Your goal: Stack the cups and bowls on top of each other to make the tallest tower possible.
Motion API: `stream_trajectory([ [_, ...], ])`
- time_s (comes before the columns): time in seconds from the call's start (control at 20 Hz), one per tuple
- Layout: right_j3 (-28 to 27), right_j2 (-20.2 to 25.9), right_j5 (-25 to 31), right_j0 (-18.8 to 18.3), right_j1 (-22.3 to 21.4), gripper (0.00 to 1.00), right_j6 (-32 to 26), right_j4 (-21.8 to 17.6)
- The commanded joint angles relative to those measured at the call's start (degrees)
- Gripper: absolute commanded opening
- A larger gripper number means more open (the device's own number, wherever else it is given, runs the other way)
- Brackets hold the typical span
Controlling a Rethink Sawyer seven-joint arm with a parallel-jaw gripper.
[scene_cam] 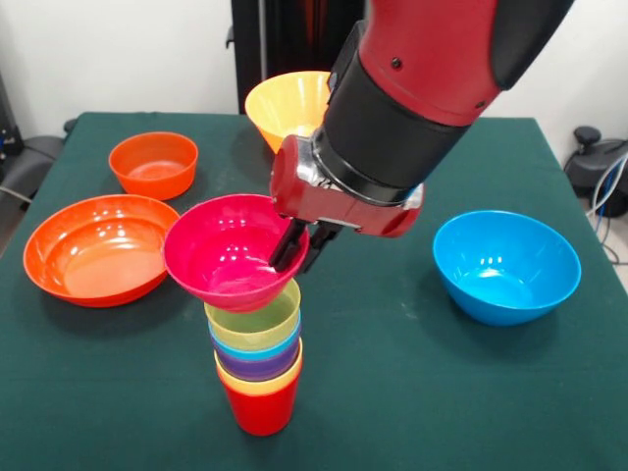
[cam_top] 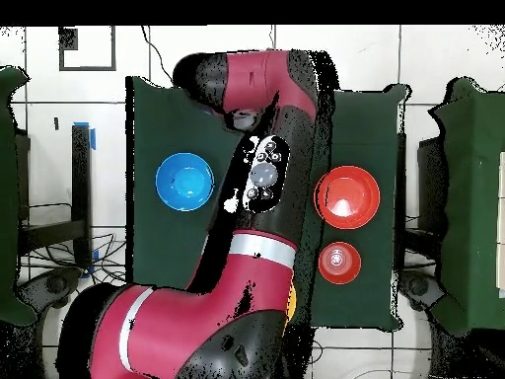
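Front view: the red and black end effector [scene_cam: 299, 245] hangs over the green cloth-covered surface [scene_cam: 412, 373], its dark fingers [scene_cam: 287, 247] clamped on the right rim of the small glossy magenta-pink plastic bowl [scene_cam: 228, 250]. The bowl is held tilted above the tower of nested tapered plastic cups [scene_cam: 259, 358], whose base is a red cup; the stack stands at about 6 o'clock from the end effector. The large blue plastic bowl [scene_cam: 506, 265] lies at 3 o'clock, well apart. The wide shallow orange bowl [scene_cam: 100, 248] lies at 9 o'clock, the small orange bowl [scene_cam: 153, 164] at 10 o'clock, and the large yellow-orange bowl [scene_cam: 287, 106] at 12 o'clock, partly behind the arm.

Overhead view: the arm covers the end effector and the tower. The blue bowl [cam_top: 184, 182] lies at 9 o'clock of the arm, the shallow orange bowl [cam_top: 347, 195] and small orange bowl [cam_top: 339, 263] at 3 o'clock.
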Motion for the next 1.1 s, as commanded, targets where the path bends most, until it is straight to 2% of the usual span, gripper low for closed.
stream_trajectory([
  [0.05,6.66,3.15,-2.49,0.31,-0.12,0.0,-5.23,-5.3],
  [1.1,5.63,4.19,-2.57,0.28,-0.03,0.0,-3.28,-6.32],
])
